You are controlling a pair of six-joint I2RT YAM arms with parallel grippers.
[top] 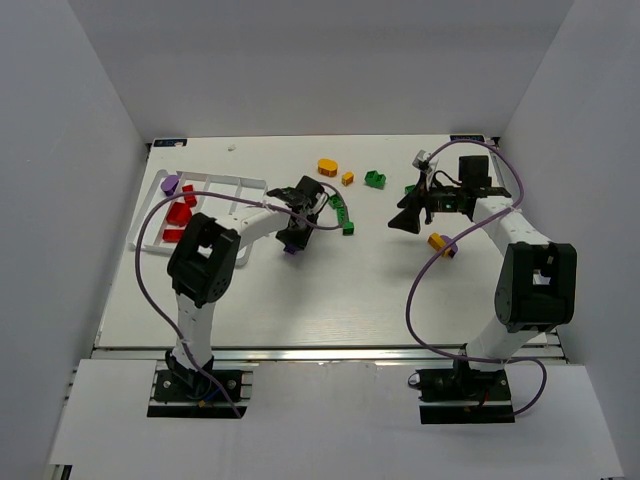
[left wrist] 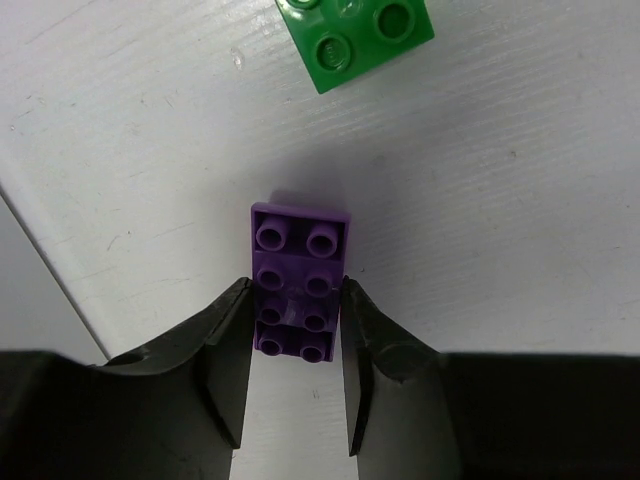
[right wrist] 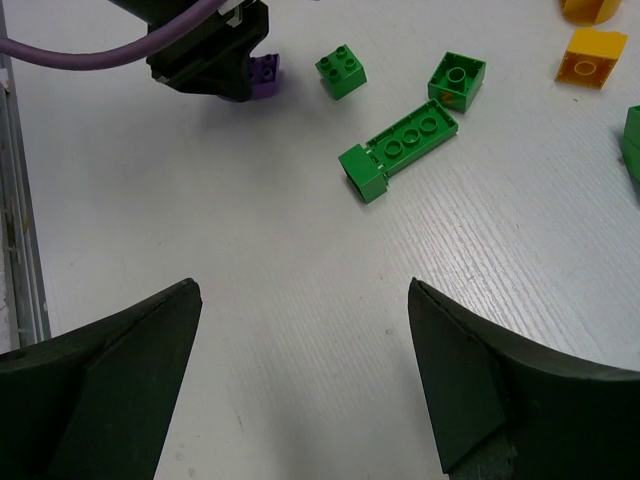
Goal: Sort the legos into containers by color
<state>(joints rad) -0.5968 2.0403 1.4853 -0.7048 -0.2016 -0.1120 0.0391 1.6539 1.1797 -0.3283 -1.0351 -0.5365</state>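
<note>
1. The pick-up of a purple brick (left wrist: 300,245) was in hand: it lay flat on the tabletop (left wrist: 500,200), near the middle, with a green brick (left wrist: 358,38) just beyond it.
2. The left gripper (left wrist: 295,300) was closed on the purple brick, a finger pressed against each long side of its near half.
3. The right gripper (right wrist: 300,290) was held wide open and empty above bare tabletop.
4. Next, a lift and a carry left to the white tray (top: 235,181) would likely be called for, to the compartment where a rounded purple piece (top: 170,185) sat, not the one with the red bricks (top: 178,218).
</note>
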